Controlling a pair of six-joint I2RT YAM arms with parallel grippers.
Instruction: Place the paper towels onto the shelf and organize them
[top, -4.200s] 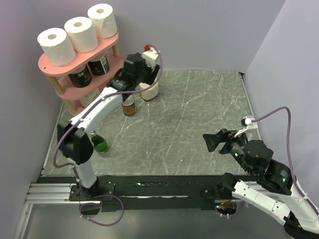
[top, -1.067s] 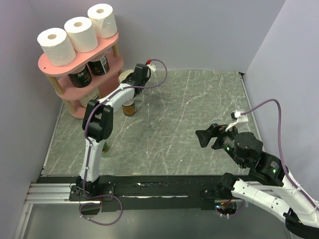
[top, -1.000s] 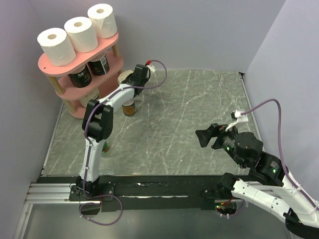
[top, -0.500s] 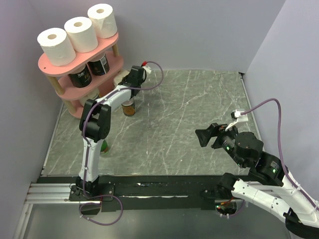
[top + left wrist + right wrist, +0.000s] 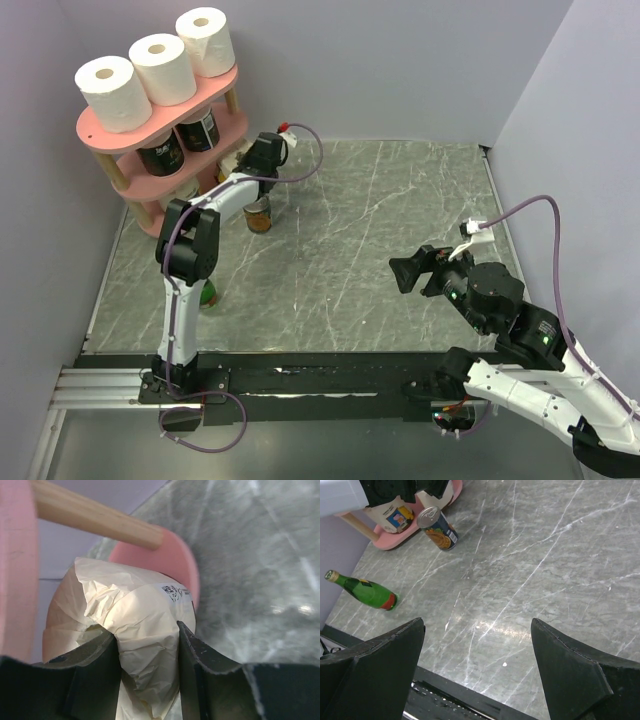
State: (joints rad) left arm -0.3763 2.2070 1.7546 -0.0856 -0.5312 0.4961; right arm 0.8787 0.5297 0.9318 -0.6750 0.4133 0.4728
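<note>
The pink shelf stands at the far left with three paper towels upright on its top board. My left gripper reaches in at the shelf's right end, low down. In the left wrist view the left gripper is shut on a fourth paper towel roll in crumpled cream wrap. That roll sits close against the shelf's bottom board, under a wooden post. My right gripper hangs open over the table's right side with nothing between its fingers.
Two dark labelled cans stand on the shelf's middle board. A small can stands on the table just in front of the left gripper. A green bottle stands near the left arm. Walls close in the left and back sides.
The left gripper has carried its roll leftwards, in under the shelf's right end. The right arm has drifted slightly left, still open.
</note>
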